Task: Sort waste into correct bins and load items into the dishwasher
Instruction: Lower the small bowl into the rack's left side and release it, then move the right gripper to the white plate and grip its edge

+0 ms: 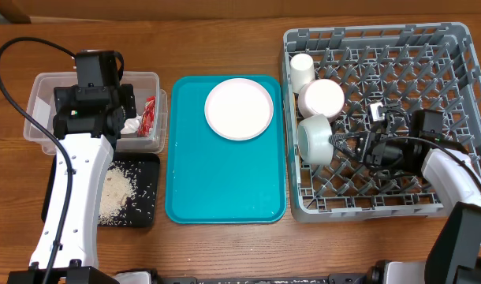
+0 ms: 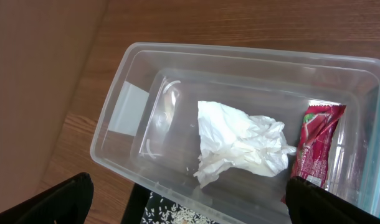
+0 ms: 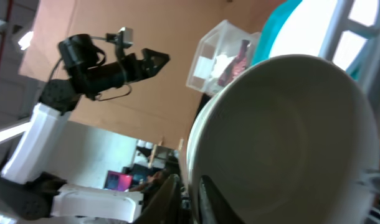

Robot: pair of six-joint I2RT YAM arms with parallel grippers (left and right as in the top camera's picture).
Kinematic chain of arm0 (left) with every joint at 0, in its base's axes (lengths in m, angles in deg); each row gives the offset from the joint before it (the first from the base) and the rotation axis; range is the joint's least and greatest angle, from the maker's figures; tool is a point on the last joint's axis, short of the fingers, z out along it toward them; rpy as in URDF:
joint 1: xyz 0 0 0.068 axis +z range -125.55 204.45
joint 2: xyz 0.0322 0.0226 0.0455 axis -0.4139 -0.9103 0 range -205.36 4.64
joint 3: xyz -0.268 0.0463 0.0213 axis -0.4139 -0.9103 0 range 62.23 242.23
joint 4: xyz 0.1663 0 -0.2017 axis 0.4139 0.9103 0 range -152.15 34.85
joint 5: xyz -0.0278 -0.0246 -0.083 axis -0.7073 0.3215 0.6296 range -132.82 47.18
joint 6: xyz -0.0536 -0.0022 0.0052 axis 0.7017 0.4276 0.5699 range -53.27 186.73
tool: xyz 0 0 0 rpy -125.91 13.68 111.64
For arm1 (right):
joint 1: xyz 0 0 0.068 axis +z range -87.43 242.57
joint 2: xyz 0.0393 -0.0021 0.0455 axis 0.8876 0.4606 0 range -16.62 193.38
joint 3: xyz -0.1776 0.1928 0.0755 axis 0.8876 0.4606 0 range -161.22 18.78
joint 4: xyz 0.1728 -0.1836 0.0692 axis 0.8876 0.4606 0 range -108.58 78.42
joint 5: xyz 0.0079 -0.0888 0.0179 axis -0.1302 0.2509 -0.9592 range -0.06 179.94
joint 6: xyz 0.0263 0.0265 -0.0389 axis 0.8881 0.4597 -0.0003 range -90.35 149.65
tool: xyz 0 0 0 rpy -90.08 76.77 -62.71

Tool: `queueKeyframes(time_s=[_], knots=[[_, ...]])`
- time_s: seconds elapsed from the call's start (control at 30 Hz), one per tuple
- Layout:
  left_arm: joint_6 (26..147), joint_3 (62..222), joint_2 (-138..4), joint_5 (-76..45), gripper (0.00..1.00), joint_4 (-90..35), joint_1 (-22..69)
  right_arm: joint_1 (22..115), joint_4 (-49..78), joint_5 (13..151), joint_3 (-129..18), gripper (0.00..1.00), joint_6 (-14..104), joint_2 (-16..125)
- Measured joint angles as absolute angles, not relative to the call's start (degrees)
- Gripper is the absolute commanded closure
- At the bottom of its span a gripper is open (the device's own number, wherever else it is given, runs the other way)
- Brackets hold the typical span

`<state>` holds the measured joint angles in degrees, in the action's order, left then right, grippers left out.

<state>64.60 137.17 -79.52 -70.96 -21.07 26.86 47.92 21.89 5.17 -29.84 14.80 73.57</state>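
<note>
My right pincer (image 1: 333,143) is gripping the rim of the grey-white bowl (image 1: 313,139) standing on edge at the dish rack's (image 1: 367,211) left side, and letting go before pegs are propping it is risking a topple.

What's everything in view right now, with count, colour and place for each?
clear tub: 1, clear, far left
tissue: 1, white, crumpled, inside the clear tub
wrapper: 1, red, inside the clear tub beside the tissue
black tray: 1, black, next to the clear tub
rice scraps: many, whitish, loose on the black tray
teal tray: 1, teal, centre
plate: 1, pale, on the teal tray
dish rack: 1, grey, right
cup: 1, white, in the dish rack's corner
small bowl: 1, white, beside the cup
larger bowl: 1, grey-white, on edge in the dish rack
left gripper: 1, black, open above the clear tub
right gripper: 1, black, straddling the larger bowl's rim
</note>
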Motion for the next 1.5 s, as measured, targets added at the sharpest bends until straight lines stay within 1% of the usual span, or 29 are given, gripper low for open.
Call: queueKeyframes(time_s=[0.17,0.53,0.7,0.93,1.07,1.17,1.23,1.27,1.3,1.37,1.5], knots=[[64.60,137.17,-79.52,-70.98,0.00,-21.07,26.84,46.45,21.08,6.41,-29.84,0.82,14.65,73.57],[64.60,137.17,-79.52,-70.96,0.00,-21.05,26.86,38.50,20.93,6.98,-29.84,0.82,15.74,73.57],[64.60,137.17,-79.52,-70.96,0.00,-21.07,26.84,35.48,21.08,9.76,-30.34,0.82,21.29,73.57],[64.60,137.17,-79.52,-70.96,0.00,-21.05,26.86,36.88,27.09,22.59,-39.91,0.81,30.19,73.55],[64.60,137.17,-79.52,-70.96,0.00,-21.07,26.84,42.93,32.64,33.56,-48.13,0.81,32.79,73.44],[64.60,137.17,-79.52,-70.96,0.00,-21.07,26.84,50.85,35.48,42.41,-53.90,0.81,33.58,73.13],[64.60,137.17,-79.52,-70.96,0.00,-21.05,26.84,57.82,35.33,48.66,-56.81,0.81,33.97,72.85],[64.60,137.17,-79.52,-70.96,0.00,-21.07,26.84,63.79,34.41,53.25,-58.14,0.76,34.43,72.56],[64.60,137.17,-79.52,-70.96,0.00,-21.07,26.84,65.47,34.11,54.69,-58.47,0.74,34.45,72.56],[64.60,137.17,-79.52,-70.96,0.00,-21.07,26.84,72.79,31.59,60.88,-58.69,0.69,34.71,72.46],[64.60,137.17,-79.52,-70.96,0.00,-21.07,26.84,88.57,26.06,74.61,-58.69,0.66,35.21,73.09]])
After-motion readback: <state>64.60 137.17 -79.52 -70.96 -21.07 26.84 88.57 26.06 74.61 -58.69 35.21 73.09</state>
